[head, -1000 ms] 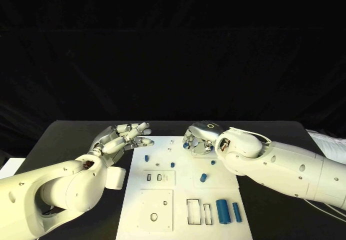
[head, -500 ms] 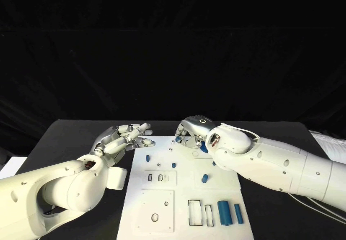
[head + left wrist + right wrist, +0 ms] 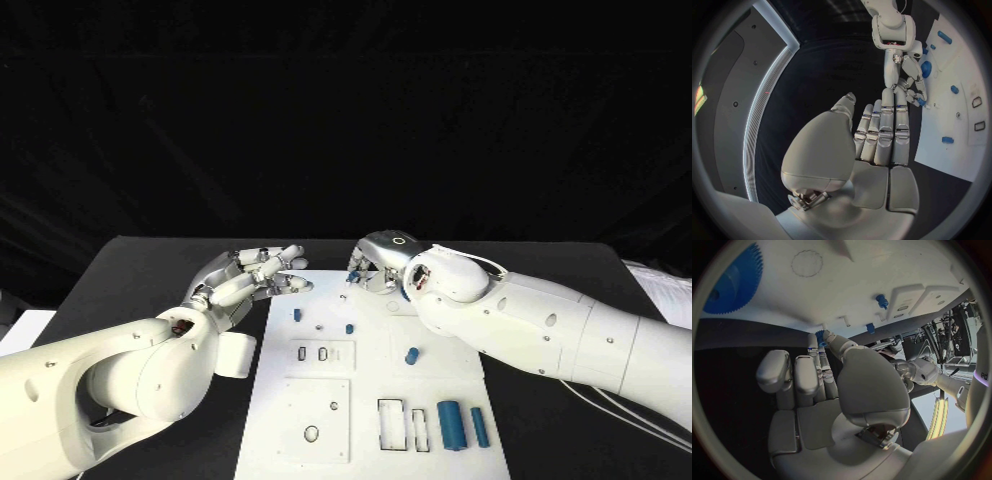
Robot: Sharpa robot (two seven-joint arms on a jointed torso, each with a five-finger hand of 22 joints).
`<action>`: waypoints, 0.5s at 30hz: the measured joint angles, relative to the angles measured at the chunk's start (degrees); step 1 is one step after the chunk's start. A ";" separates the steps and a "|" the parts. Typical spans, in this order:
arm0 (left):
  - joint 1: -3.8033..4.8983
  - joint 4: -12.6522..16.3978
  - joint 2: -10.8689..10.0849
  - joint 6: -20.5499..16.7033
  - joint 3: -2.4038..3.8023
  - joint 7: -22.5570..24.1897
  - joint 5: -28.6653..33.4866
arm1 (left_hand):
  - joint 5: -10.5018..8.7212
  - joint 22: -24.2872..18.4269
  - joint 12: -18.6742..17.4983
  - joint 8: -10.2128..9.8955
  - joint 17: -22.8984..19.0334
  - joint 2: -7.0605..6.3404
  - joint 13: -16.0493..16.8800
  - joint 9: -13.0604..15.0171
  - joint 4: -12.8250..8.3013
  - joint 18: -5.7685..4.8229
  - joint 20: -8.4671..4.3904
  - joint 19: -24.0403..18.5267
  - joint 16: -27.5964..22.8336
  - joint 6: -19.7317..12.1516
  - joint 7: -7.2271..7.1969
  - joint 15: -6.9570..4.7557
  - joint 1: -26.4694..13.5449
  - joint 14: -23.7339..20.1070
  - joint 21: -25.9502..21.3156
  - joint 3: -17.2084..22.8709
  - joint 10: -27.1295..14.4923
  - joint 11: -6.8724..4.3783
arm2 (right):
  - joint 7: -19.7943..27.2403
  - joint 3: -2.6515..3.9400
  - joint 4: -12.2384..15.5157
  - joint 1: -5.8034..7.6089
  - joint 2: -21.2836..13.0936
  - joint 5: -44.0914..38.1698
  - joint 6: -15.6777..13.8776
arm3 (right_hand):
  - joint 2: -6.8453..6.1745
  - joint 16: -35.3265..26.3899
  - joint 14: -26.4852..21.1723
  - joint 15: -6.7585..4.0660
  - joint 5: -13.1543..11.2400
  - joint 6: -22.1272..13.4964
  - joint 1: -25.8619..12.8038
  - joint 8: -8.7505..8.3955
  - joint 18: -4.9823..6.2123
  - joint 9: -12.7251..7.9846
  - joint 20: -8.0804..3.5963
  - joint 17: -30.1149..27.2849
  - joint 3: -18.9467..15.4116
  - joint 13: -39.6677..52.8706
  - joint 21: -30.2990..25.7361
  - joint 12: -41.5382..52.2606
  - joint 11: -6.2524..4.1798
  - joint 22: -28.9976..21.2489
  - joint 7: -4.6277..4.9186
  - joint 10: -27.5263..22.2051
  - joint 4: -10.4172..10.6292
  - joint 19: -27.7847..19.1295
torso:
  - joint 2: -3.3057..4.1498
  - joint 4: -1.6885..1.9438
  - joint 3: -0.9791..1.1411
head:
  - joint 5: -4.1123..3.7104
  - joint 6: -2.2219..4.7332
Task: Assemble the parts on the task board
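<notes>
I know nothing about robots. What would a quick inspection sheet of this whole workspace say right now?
Surface: black table, white rectangular task board lying in its middle.
Job's things: small blue parts on the board, among them a long blue cylinder with a thinner blue rod beside it and a short blue peg; a blue toothed wheel lies at the board's far end.
Clutter: white sheets at the table's right edge.
Hands: left hand holds nothing, fingers apart, beside the board; right hand pinches a small blue part over the board's far end.
Cables: thin cable by the right arm.
Surroundings: black backdrop.
</notes>
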 measured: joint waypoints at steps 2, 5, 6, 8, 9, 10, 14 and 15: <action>0.03 0.01 0.00 0.01 0.00 -0.02 0.00 | 0.00 0.00 0.00 0.00 0.00 0.00 0.00 0.00 0.00 0.00 0.00 0.00 0.00 0.00 0.00 0.00 0.00 0.00 0.00 0.00 0.00 0.00 | 0.00 -0.01 -0.22 0.05 0.28 0.00 0.20 | 0.00 0.00 0.00 0.00 -0.02 -0.08 0.00 0.11 0.00 0.02 0.00 0.00 0.00 0.00 0.00 0.00 0.00 0.01 -0.06 0.00 0.00 0.00 | 0.02 0.01 0.00 | 0.03 -0.07; 0.06 0.02 0.00 0.01 0.00 -0.04 0.00 | 0.00 0.00 0.00 0.00 0.00 0.00 0.00 0.00 0.00 -0.01 0.00 0.00 0.00 0.00 0.00 0.00 0.00 0.00 0.00 0.00 0.00 0.00 | 0.01 -0.01 -0.39 0.16 0.66 0.00 0.43 | 0.00 0.00 0.00 0.00 -0.03 -0.05 0.00 0.15 0.00 0.03 0.00 0.08 0.00 0.00 -0.01 0.00 0.00 0.07 0.14 0.00 0.00 0.00 | 0.05 0.02 0.00 | 0.19 -0.15; 0.07 0.02 0.00 0.01 0.00 -0.05 0.00 | 0.00 0.00 0.00 0.00 0.00 0.00 0.00 0.00 0.00 -0.01 0.00 0.00 0.00 0.00 0.00 0.00 0.00 0.00 0.00 0.00 0.00 0.00 | 0.03 -0.01 -0.41 0.18 0.76 0.00 0.49 | 0.00 0.00 0.00 0.00 -0.03 0.00 0.00 0.15 0.00 0.06 0.00 0.08 0.00 0.00 -0.01 0.00 0.00 0.07 0.20 0.00 0.00 0.00 | 0.06 0.02 0.00 | 0.24 -0.18; 0.10 0.01 0.00 0.02 0.00 -0.07 0.00 | 0.00 0.00 0.00 0.00 -0.01 0.00 0.00 0.00 0.00 0.00 0.00 0.00 0.00 0.00 0.00 0.00 0.00 0.00 0.00 0.00 0.00 0.00 | 0.12 -0.02 -0.41 0.20 0.92 0.00 0.57 | -0.01 0.00 0.00 0.00 -0.04 0.01 0.00 0.15 0.00 0.11 0.00 0.08 -0.10 0.00 -0.01 0.00 0.12 0.07 0.23 -0.12 0.11 0.00 | 0.09 0.01 0.00 | 0.30 -0.21; 0.11 0.00 0.00 0.02 0.00 -0.08 0.00 | 0.00 0.00 0.00 0.00 -0.01 0.00 0.00 0.00 0.00 -0.01 0.00 0.00 0.00 0.00 0.00 0.00 0.00 0.00 0.00 0.00 0.00 0.00 | 0.15 -0.04 -0.41 0.21 0.95 0.00 0.60 | -0.01 0.16 0.00 0.00 -0.04 0.01 0.00 0.15 0.00 0.14 0.00 0.13 -0.08 0.00 -0.02 0.00 0.21 0.07 0.23 -0.21 0.41 0.00 | 0.10 0.01 0.00 | 0.33 -0.21; 0.12 -0.01 0.00 0.02 0.00 -0.10 0.00 | 0.00 0.00 0.00 0.00 -0.01 0.00 0.00 0.00 0.00 -0.01 0.00 0.00 0.00 0.00 0.00 0.00 0.00 0.00 0.00 0.00 0.00 0.00 | 0.20 -0.05 -0.41 0.21 0.97 0.00 0.64 | -0.01 0.22 0.00 0.00 -0.12 -0.04 0.00 0.15 0.00 0.20 0.00 0.14 -0.08 0.00 -0.02 0.00 0.22 0.07 0.28 -0.21 0.42 0.00 | 0.12 0.00 -0.01 | 0.37 -0.16; 0.14 -0.04 -0.01 0.02 0.00 -0.22 0.00 | 0.00 0.00 0.00 0.00 0.05 0.00 0.00 0.00 0.00 0.00 0.00 0.00 0.00 0.00 0.00 0.00 0.00 0.00 0.00 0.00 -0.21 0.21 | 0.27 -0.27 -0.62 0.03 1.15 0.00 1.01 | -0.26 0.22 0.00 0.00 0.02 -0.08 -0.25 0.15 0.01 0.20 0.00 0.14 -0.07 0.00 0.19 0.00 0.21 0.12 0.33 -0.21 0.43 0.00 | 0.16 -0.03 -0.01 | 0.52 -0.02; 0.16 -0.05 -0.02 0.02 0.00 -0.25 0.00 | 0.00 0.00 0.00 0.00 0.05 0.00 0.00 0.00 0.00 -0.01 0.00 0.00 0.00 0.00 0.00 0.00 0.00 0.00 0.00 0.00 -0.21 0.21 | 0.28 -0.26 -0.73 0.03 1.23 0.00 1.05 | -0.26 0.22 0.00 0.00 0.03 -0.09 -0.25 0.15 0.00 0.20 0.00 0.13 -0.06 0.00 0.19 0.00 0.21 0.12 0.33 -0.21 0.44 0.00 | 0.16 -0.06 -0.01 | 0.55 0.01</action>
